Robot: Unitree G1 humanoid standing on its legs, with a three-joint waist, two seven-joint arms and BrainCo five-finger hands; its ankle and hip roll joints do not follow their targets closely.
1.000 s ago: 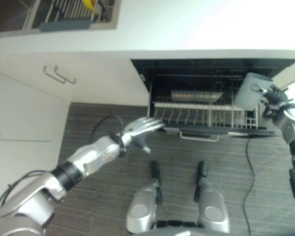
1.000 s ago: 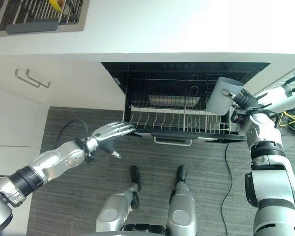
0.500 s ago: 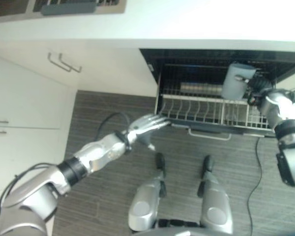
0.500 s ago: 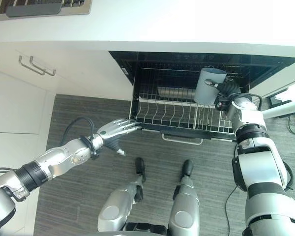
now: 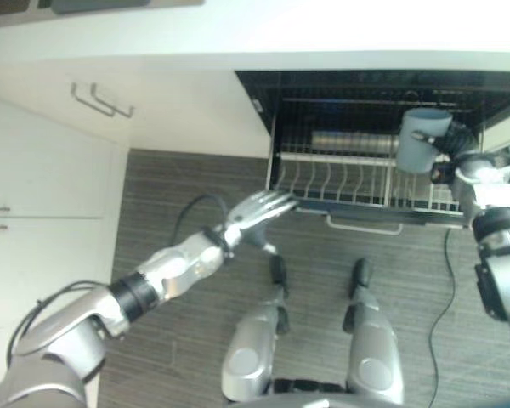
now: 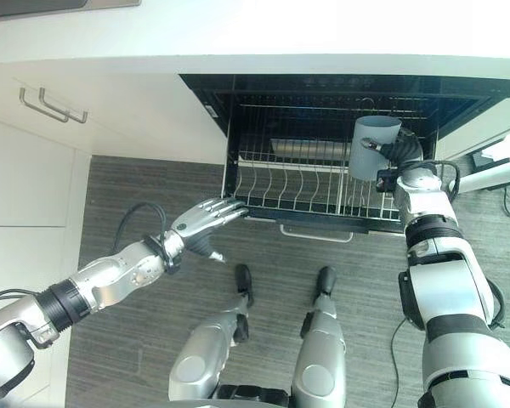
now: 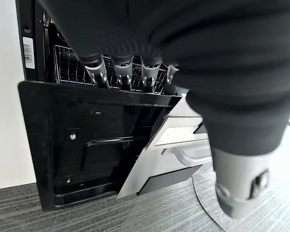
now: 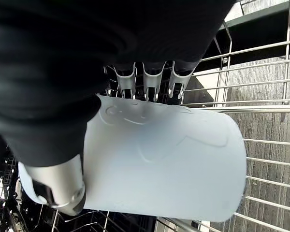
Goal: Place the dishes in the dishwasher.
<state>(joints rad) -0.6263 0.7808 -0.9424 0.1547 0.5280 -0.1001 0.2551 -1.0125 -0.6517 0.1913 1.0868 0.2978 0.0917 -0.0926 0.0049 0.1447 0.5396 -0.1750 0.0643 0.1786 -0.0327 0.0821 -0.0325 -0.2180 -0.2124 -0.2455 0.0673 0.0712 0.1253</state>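
Note:
My right hand (image 6: 401,157) is shut on a pale grey-blue cup (image 6: 372,148), holding it over the right part of the pulled-out wire rack (image 5: 357,183) of the open dishwasher (image 6: 323,102). In the right wrist view the cup (image 8: 164,159) lies between my fingers (image 8: 150,79) and thumb, with rack wires behind it. A pale, flat strip shows through the wires at the back of the rack. My left hand (image 5: 259,208) is open, its straight fingers resting at the rack's front left corner. The left wrist view shows those fingers (image 7: 123,72) over the dishwasher's black edge (image 7: 96,96).
White cabinet doors with metal handles (image 5: 102,100) stand left of the dishwasher. A white countertop (image 6: 263,30) runs above it. The rack's front has a pale handle (image 6: 310,234). Dark striped floor (image 5: 153,195) lies in front.
My right hand has carried the cup leftward and down, from higher above the rack's right end to lower over its right part. The camera has shifted. My left hand stays at the rack's corner.

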